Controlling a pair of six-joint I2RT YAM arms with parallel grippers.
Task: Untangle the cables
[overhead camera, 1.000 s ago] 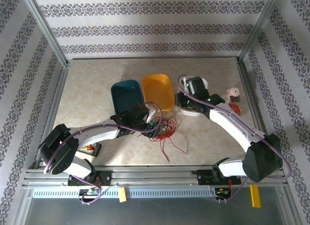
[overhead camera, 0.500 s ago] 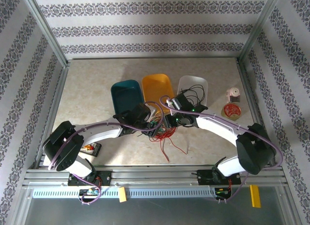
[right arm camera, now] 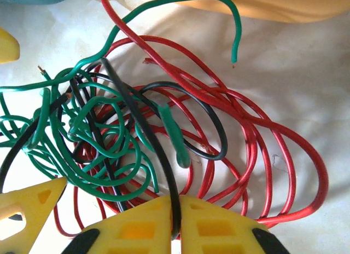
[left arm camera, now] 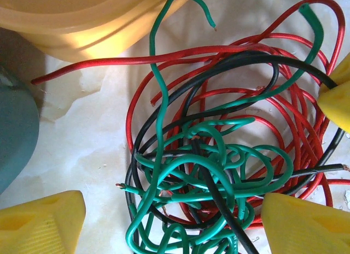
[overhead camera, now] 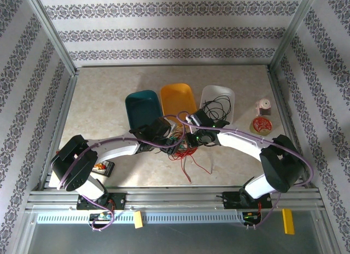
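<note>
The cables (overhead camera: 187, 150) lie in a knot on the table in front of the orange tray (overhead camera: 178, 100). Green loops (left arm camera: 209, 174) are bunched in the middle, with red loops (right arm camera: 273, 150) spread around them. A black cable (right arm camera: 136, 114) crosses the heap. My right gripper (right arm camera: 176, 203) is shut on that black cable at the near side of the knot. My left gripper (left arm camera: 174, 224) is open just above the table, one yellow finger (left arm camera: 41, 224) on each side of the green bunch. The two grippers face each other over the tangle (overhead camera: 180, 138).
A teal tray (overhead camera: 143, 106) stands left of the orange one. A white tray (overhead camera: 217, 98) to its right holds a loose black cable. At the right edge sit a tape roll (overhead camera: 265, 107) and a round red item (overhead camera: 261, 124). A small object (overhead camera: 102, 167) lies near the left arm's base.
My right arm has swung from the white tray leftward to the knot and its jaws have closed on the black cable. The left arm has stayed put, open.
</note>
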